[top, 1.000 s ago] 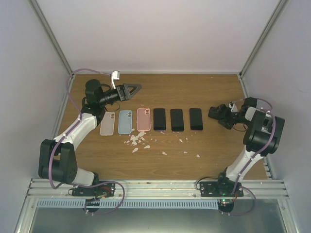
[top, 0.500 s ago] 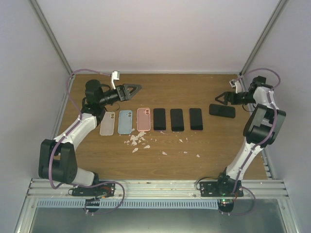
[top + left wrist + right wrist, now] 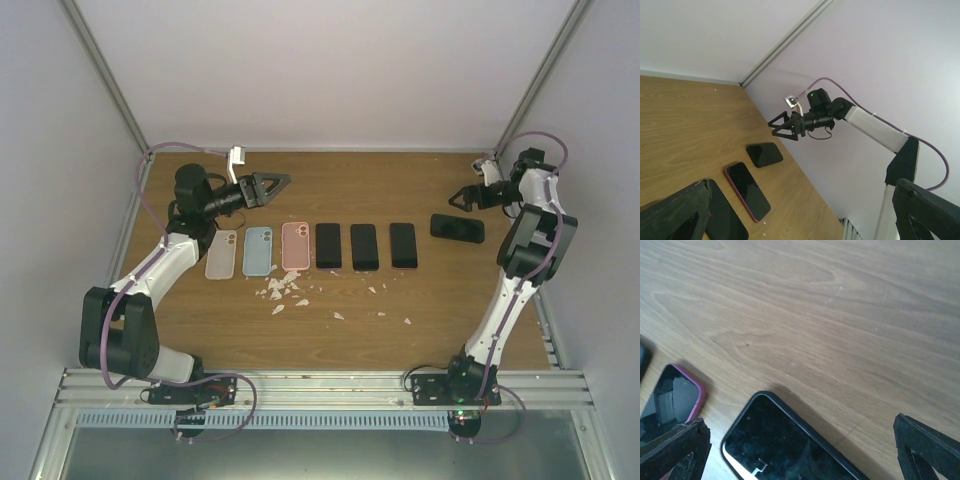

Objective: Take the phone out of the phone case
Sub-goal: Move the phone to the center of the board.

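Observation:
A black phone in a dark case (image 3: 457, 228) lies flat at the table's right, apart from the row. The right wrist view shows its screen and dark rim (image 3: 790, 445) just below the camera. My right gripper (image 3: 463, 196) hangs open just behind it, touching nothing; its fingertips (image 3: 675, 445) frame the phone. The left wrist view shows the same phone (image 3: 764, 154) beneath the right gripper (image 3: 785, 125). My left gripper (image 3: 268, 185) is open and empty at the back left, above the table.
A row lies mid-table: a clear case (image 3: 221, 254), a blue case (image 3: 258, 250), a pink case (image 3: 295, 245) and three dark phones (image 3: 364, 246), the rightmost pink-edged (image 3: 672, 397). Pale crumbs (image 3: 285, 290) are scattered in front. Walls enclose the table.
The right gripper has lifted off the black phone and drawn back toward the back right corner, leaving the phone flat on the table. The left arm has not moved.

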